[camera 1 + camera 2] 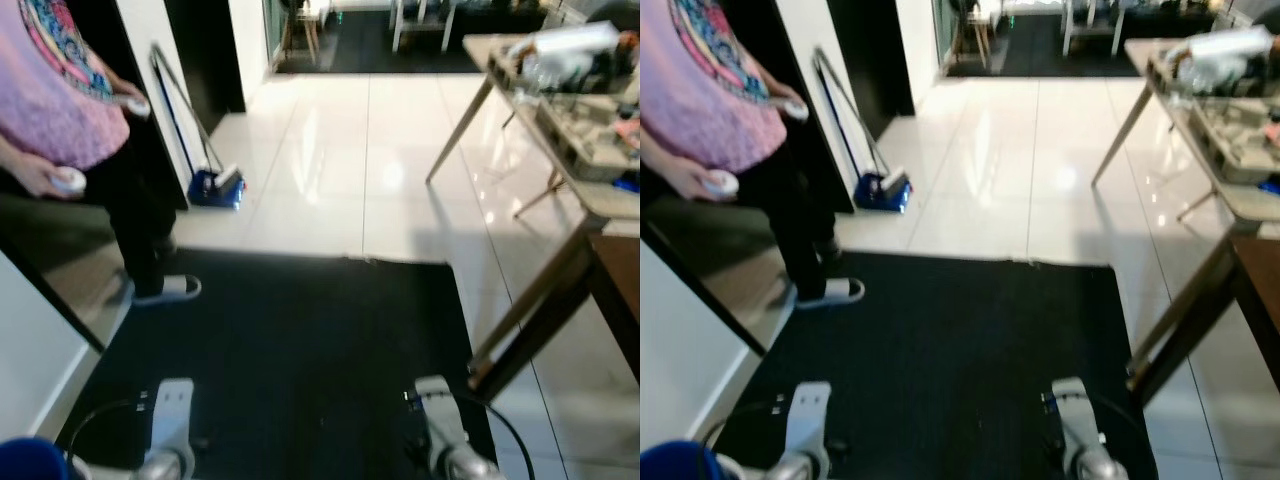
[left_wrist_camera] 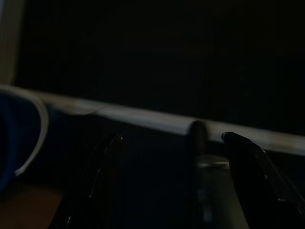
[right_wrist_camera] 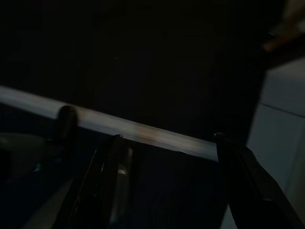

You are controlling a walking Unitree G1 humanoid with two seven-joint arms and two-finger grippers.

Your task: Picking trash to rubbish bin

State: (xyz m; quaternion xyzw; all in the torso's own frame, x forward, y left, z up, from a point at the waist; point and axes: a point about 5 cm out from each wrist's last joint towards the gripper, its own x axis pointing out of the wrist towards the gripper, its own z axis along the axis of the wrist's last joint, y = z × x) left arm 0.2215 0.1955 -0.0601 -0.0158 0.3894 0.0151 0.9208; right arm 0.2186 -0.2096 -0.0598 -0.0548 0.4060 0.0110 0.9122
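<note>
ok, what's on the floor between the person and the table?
Head views: black mat in front, glossy white tiles beyond, between person and table.

Black mat (image 1: pixel 290 350) ahead is bare, open run up to the white tile floor (image 1: pixel 340 160), which stays open toward the far doorway. Left side blocked: person (image 1: pixel 70 110) standing at the mat's left edge, foot (image 1: pixel 168 290) on its corner, white wall (image 1: pixel 25 350) just behind. Broom and dustpan stand by the dark door frame beyond the person, on the tile. Right side blocked: table (image 1: pixel 600 200) loaded with clutter (image 1: pixel 575 60), its slanted legs (image 1: pixel 530 310) reaching down to the mat's right edge. Widest gap is centre, between person and table legs.
</note>
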